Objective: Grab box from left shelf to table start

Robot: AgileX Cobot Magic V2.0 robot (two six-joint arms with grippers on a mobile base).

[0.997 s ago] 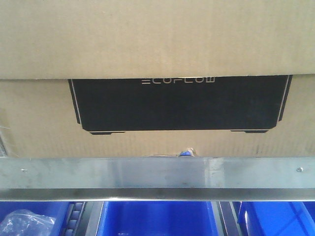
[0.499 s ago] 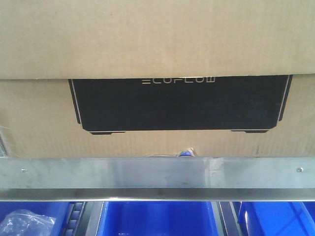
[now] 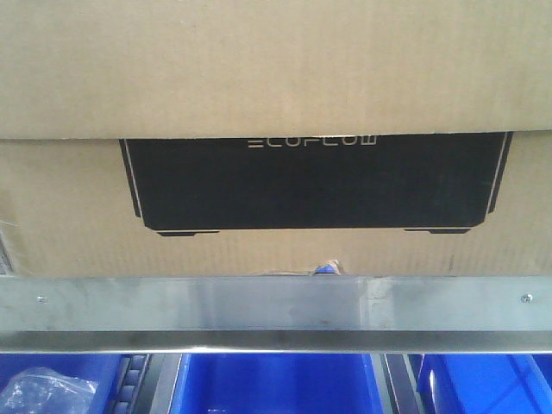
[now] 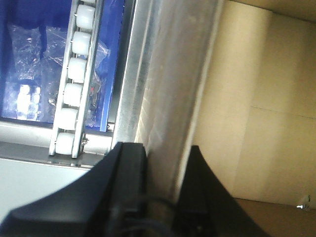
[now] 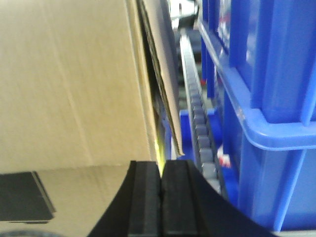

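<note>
We see the large brown corrugated cardboard box (image 3: 276, 78) with the black ECOFLOW panel (image 3: 315, 181) on the metal shelf (image 3: 276, 302), right behind its brushed steel front rail. Blue plastic bins (image 3: 276, 384) are below the rail. Left pincer (image 4: 162, 153): black fingers spread apart, cardboard showing through the gap, white rollers (image 4: 74, 94) off to one side. Right pincer (image 5: 161, 170): fingers pressed together, gripping nothing, box side on one flank, a blue bin on the other.
</note>
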